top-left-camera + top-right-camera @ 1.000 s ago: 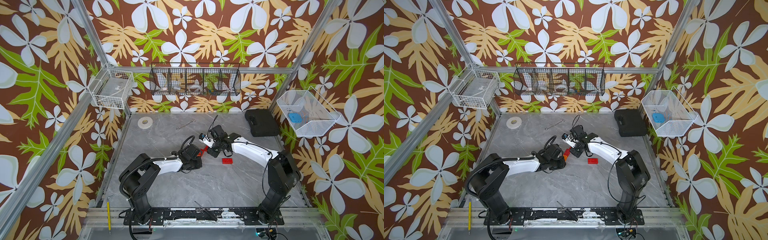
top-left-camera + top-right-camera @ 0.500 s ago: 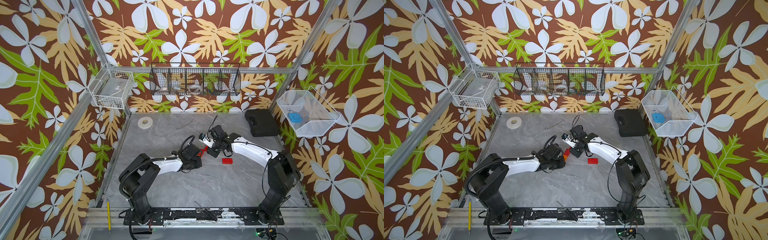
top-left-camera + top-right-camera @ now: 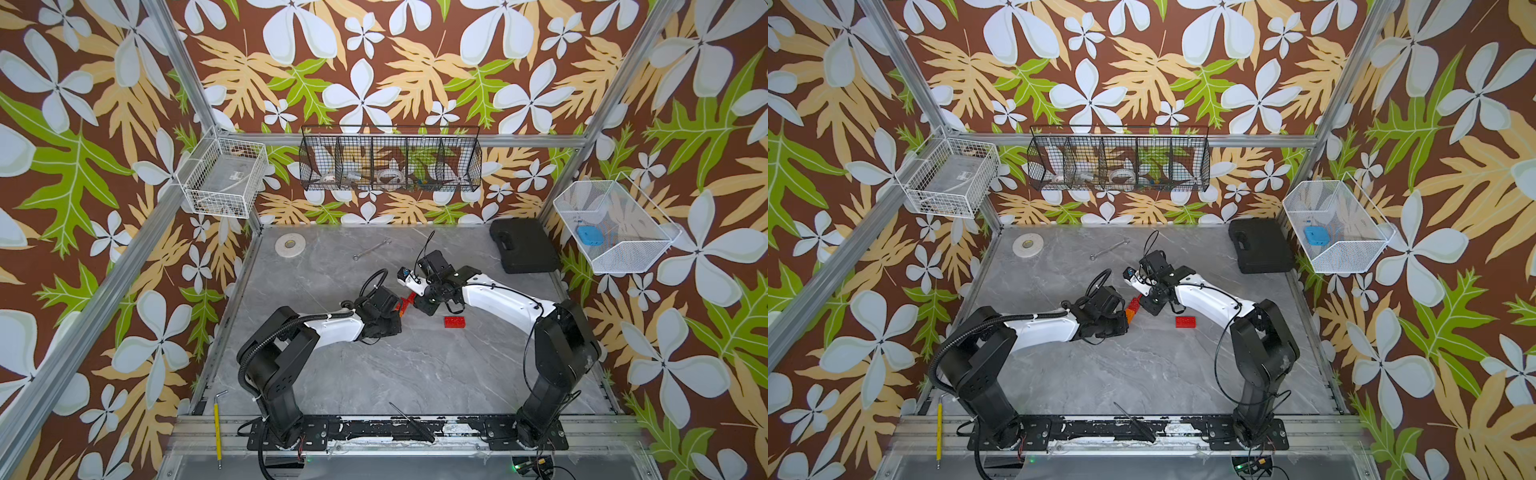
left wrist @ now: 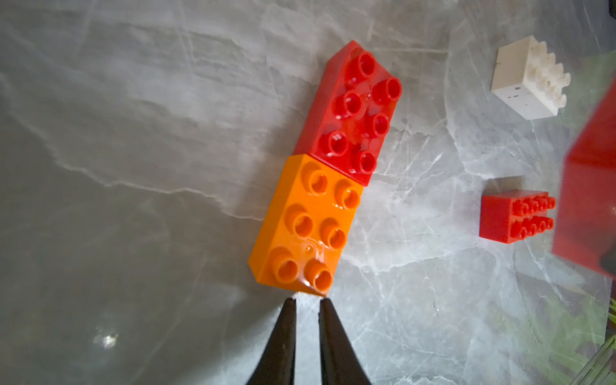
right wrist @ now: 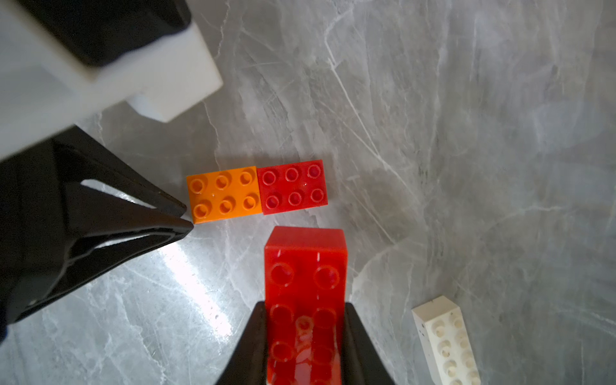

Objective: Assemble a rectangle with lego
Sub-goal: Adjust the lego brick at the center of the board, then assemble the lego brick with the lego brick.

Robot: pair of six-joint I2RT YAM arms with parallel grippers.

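Right gripper [image 5: 305, 308] was found clamped on a red lego brick [image 5: 305, 266]. Both jaws were pressed against its long sides, and its free end was pointed toward the bricks on the table [image 5: 466, 133].

Left gripper [image 4: 307, 301] was noted with fingers parted by only a narrow slit and nothing held between them. Its tips were set just at the end of the orange brick [image 4: 305, 226]; whether contact was made could not be told.

The orange brick and a second red brick [image 4: 350, 113] were seen lying end to end, touching, studs up. This row was placed near the middle of the table, between the two grippers, with the orange end toward the left gripper.

A third red brick [image 3: 455, 322] was recorded alone, studs up, right of the row and a little nearer, well apart from it.

A white brick [image 4: 530, 78] was seen flat on the table, studs up, apart from the other bricks. It was picked out only in the wrist views, so its place in the scene could not be fixed.

At the far edge, a black case [image 3: 523, 251] was logged at the right, a tape roll [image 3: 289, 245] at the left, and a wrench [image 3: 371, 250] between them.
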